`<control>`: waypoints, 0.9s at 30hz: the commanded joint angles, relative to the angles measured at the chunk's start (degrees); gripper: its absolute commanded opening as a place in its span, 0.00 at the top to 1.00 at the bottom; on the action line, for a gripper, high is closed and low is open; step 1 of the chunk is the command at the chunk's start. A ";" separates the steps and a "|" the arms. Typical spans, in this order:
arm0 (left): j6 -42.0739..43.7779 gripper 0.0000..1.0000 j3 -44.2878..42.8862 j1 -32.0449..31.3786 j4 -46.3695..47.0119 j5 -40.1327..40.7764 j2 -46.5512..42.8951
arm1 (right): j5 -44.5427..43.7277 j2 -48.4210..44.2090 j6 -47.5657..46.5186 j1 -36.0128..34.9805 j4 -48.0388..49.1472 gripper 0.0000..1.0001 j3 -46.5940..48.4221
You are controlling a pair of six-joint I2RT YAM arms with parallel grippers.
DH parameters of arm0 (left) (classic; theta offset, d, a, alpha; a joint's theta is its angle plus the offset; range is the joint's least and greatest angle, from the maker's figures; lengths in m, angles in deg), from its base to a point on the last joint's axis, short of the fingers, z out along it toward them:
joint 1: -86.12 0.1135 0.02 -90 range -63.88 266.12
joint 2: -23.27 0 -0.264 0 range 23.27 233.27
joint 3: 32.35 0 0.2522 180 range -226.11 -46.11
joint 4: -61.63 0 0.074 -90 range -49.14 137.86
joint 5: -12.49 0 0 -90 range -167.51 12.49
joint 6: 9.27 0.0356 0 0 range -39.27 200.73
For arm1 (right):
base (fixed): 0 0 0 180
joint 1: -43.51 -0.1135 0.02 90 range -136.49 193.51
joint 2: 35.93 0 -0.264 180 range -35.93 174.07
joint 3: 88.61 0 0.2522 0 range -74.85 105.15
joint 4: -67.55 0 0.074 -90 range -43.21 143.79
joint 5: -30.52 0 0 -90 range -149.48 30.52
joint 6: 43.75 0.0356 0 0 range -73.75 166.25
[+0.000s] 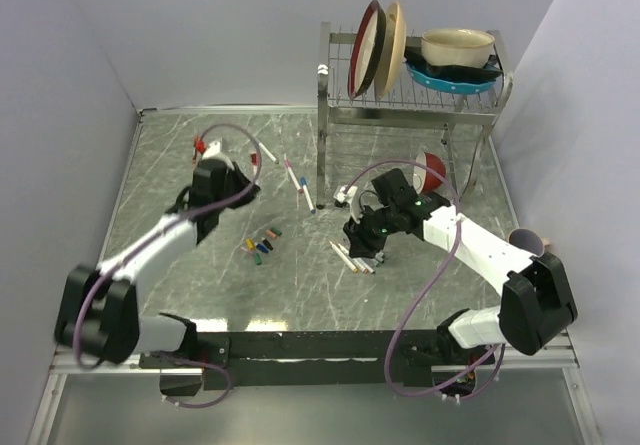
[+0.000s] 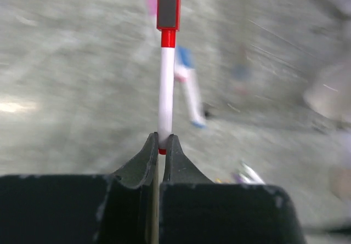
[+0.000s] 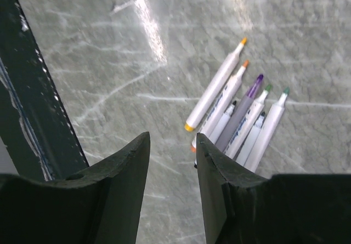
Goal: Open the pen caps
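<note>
Left of the dish rack (image 1: 400,95), the outstretched left pincer (image 2: 162,145) clenches a pen (image 2: 166,90) with a red cap (image 2: 168,8); before the rack, the right pincer (image 3: 173,140) hovers released over uncapped pens.

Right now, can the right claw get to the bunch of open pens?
Probably yes: the right claw is open and empty, right above the uncapped pens, and nothing lies between them.

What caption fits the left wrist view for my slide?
Left fingers pinch the end of a white pen, its red cap pointing away, tabletop blurred behind.
</note>
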 commanded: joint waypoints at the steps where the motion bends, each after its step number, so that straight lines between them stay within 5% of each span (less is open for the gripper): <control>1: -8.27 0.99 13.19 -6.52 17.38 -5.95 -11.05 | 4.72 -3.84 2.59 -0.02 4.91 0.53 0.39; 5: -13.89 0.99 23.38 -13.91 27.56 -2.96 -22.12 | 9.65 -6.56 6.10 1.12 8.69 0.52 -1.10; 12: -23.47 0.99 38.68 -30.08 52.25 9.51 -24.09 | 25.19 -9.64 20.39 3.14 23.44 0.47 -8.31; 19: -23.22 0.99 35.27 -44.84 63.28 22.00 -11.01 | 25.84 -8.94 44.58 4.11 44.87 0.44 -15.95; 27: -23.57 0.99 30.79 -48.64 66.37 23.67 -2.91 | 19.24 -9.47 55.41 4.11 51.33 0.42 -18.77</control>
